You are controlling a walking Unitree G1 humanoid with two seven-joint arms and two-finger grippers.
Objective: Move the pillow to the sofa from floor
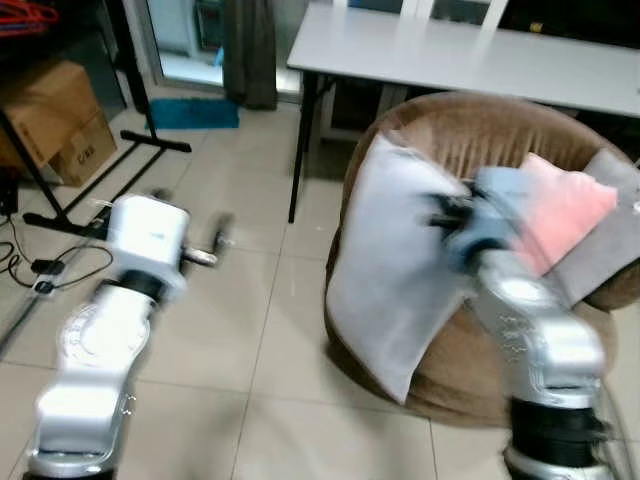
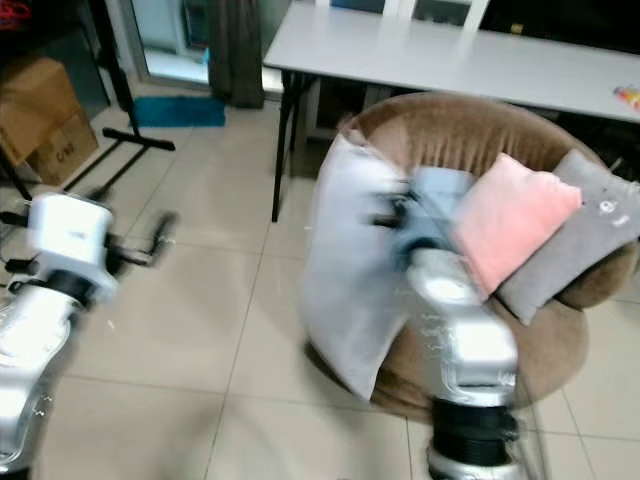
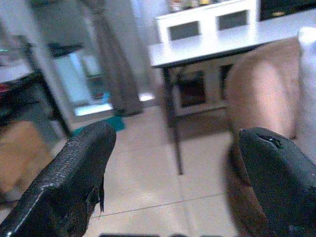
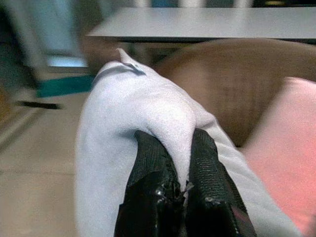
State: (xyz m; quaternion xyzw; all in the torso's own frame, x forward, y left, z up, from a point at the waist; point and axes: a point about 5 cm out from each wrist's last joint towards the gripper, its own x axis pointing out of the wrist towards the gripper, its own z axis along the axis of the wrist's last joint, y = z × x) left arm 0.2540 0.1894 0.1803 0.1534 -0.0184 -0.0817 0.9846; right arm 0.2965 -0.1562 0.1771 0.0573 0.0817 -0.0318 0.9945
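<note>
My left tool (image 3: 173,173) at 9 o'clock, held over floor tiles (image 1: 250,300), fingers wide apart, nothing between. White pillow (image 1: 395,265) at centre, hanging against front edge of round brown sofa (image 1: 480,130), lower corner off floor. My right tool (image 4: 183,190) pinched tight on fold of pillow. Pink cushion (image 1: 565,210) and grey cushion (image 1: 610,235) at 3 o'clock on seat. White desk (image 1: 470,50) at 12 o'clock behind sofa.

Head eyes look down; wrists look close; all share sofa (image 1: 470,130).
</note>
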